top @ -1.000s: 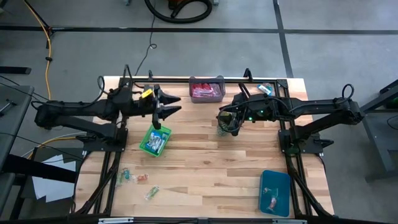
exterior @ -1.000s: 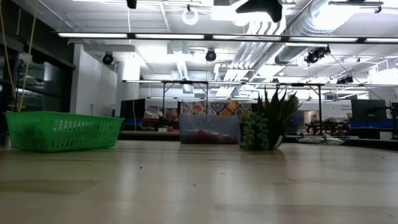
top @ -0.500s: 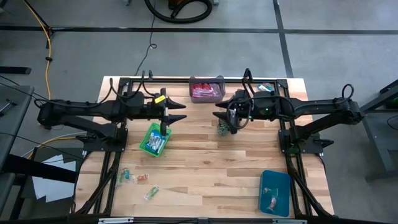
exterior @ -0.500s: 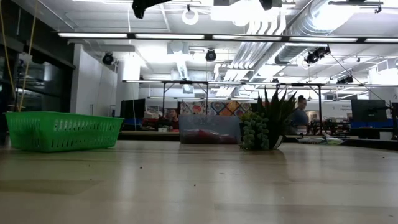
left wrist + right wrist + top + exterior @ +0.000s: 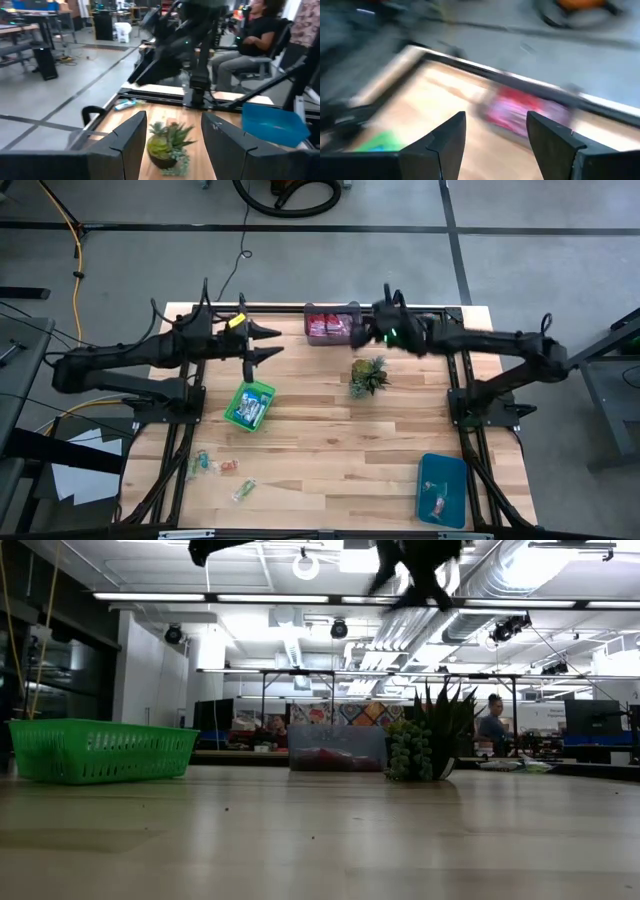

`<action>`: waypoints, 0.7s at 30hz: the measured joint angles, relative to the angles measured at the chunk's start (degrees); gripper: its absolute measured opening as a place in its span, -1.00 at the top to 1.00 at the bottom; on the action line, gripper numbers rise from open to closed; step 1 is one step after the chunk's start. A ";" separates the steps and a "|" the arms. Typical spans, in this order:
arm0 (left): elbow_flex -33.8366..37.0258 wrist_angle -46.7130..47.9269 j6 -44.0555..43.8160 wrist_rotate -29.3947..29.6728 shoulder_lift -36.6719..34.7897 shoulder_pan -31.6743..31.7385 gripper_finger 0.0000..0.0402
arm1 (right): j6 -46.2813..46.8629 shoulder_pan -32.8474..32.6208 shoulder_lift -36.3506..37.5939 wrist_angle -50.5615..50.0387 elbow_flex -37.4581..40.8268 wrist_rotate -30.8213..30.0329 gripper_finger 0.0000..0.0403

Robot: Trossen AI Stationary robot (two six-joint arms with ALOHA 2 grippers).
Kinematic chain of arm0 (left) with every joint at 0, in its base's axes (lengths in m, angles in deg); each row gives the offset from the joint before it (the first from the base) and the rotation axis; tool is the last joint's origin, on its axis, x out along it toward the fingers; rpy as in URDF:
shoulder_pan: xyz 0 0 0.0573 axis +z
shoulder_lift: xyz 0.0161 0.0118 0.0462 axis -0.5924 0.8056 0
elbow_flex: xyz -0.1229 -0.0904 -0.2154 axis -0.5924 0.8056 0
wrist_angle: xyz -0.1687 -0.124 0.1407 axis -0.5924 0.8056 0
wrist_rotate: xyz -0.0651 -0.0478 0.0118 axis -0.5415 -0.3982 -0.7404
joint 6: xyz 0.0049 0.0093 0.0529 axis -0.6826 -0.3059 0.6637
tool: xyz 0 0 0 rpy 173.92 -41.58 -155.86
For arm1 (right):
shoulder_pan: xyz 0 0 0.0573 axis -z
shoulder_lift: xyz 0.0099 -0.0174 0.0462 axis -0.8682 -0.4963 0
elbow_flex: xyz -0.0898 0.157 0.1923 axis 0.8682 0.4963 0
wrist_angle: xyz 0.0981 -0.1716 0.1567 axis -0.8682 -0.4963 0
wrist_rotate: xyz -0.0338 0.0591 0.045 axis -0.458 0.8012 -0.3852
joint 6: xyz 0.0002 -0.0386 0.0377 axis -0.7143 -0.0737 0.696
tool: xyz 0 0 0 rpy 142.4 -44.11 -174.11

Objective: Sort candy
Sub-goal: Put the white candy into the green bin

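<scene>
The left gripper (image 5: 268, 342) is held above the far left part of the light wooden table (image 5: 330, 450), beyond the green plastic basket (image 5: 249, 404), with its dark fingers (image 5: 131, 142) spread wide and nothing between them. The right gripper (image 5: 358, 328) is raised over the far edge, just beside the clear bin of red and pink candy (image 5: 331, 324), its fingers (image 5: 446, 141) likewise set wide apart and empty. Blue-and-white wrapped sweets (image 5: 251, 410) are seen inside the green basket. A few loose wrapped candies (image 5: 220, 468) lie scattered on the near left of the table. One or two more pieces (image 5: 437, 505) rest in the blue plastic tray (image 5: 442, 489) at the near right. The small spiky green plant (image 5: 368, 376) stands near the middle of the table, between the two arms. In the low view a seated person (image 5: 492, 722) is visible in the room beyond
</scene>
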 joint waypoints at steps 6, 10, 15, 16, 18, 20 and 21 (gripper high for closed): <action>0.00 2.46 -0.65 1.05 0.27 4.13 0.12 | -1.79 20.34 -4.46 -14.32 -2.17 5.48 -0.01; 0.00 2.98 -4.04 3.50 0.35 7.14 0.12 | -8.16 30.74 -8.81 -20.94 -2.22 7.09 -0.01; 0.00 2.98 -9.70 3.67 0.35 10.73 0.12 | -15.22 38.06 -15.74 -28.55 -2.22 10.56 -0.01; 0.00 3.04 -9.89 3.67 0.35 11.34 0.12 | -16.58 38.79 -16.79 -29.20 -2.20 12.29 -0.01; 0.00 3.14 -9.66 3.67 0.35 12.51 0.12 | -18.68 39.27 -18.10 -30.38 -2.19 14.08 -0.01; 0.00 3.15 -9.09 3.65 0.35 13.85 0.12 | -18.77 39.22 -18.75 -30.78 -2.17 11.72 -0.01; 0.00 3.28 -9.09 3.65 0.35 14.51 0.12 | -18.12 39.20 -19.13 -30.99 -2.17 10.19 -0.01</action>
